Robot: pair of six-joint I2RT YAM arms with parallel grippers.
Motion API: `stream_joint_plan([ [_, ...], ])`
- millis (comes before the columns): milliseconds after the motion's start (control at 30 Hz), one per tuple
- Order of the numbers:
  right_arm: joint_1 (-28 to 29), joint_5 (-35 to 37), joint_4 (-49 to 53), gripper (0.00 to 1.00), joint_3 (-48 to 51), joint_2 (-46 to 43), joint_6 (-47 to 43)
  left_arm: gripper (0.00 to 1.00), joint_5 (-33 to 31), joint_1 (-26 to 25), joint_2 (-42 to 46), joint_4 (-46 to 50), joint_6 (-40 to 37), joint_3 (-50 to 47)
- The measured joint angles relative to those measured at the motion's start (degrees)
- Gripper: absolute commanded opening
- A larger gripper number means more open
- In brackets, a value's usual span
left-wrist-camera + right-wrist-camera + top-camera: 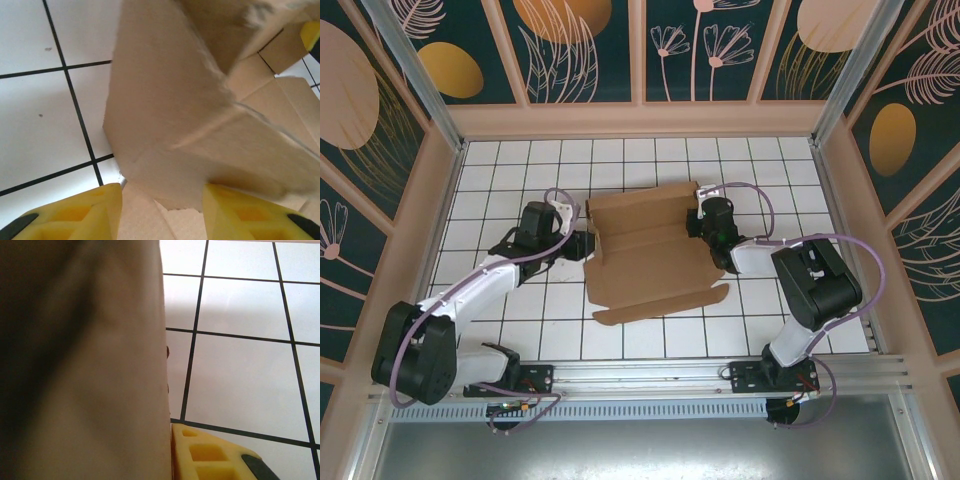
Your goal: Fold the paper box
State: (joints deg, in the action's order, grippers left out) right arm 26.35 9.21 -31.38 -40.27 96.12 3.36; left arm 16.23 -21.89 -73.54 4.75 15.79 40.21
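White counter: tiled and flat, it backs the cardboard from below, so you can press creases against it.

Paper box: plain brown cardboard lying in the middle of the counter, between your two arms. It looks partly formed, with its far and side parts raised and its base flat.

Near flaps: they lie flat on the side of the box nearest the arm bases, not yet folded up by the look of it.

Left wall: it stands up from the box's left edge, most likely because your left gripper is there to steady it while the crease sets.

Right flap: it is raised at the box's far right corner, against your right gripper.

Left gripper: at the box's left edge, jaws apart. In the wrist view its yellow fingers straddle the lower edge of the wall. The card rests on one finger and a gap shows at the other, so it is not clamped.

Right gripper: at the box's right edge. One yellow finger lies against the cardboard and the other is hidden behind it, so you cannot tell whether it pinches the flap or only braces it.
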Motion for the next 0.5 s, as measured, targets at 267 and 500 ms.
stream_joint_plan([
  [267, 0.0, -0.13, 0.39, 0.16, -0.46, 0.2, 0.0, 0.55, -3.89, -1.09, -2.73, 0.48, -2.75, 3.74],
  [500, 0.0, -0.31, 0.39, 0.15, -0.46, 0.2, -0.02, 0.6, -11.28, -1.09, -8.57, 0.02, -3.58, 7.76],
])
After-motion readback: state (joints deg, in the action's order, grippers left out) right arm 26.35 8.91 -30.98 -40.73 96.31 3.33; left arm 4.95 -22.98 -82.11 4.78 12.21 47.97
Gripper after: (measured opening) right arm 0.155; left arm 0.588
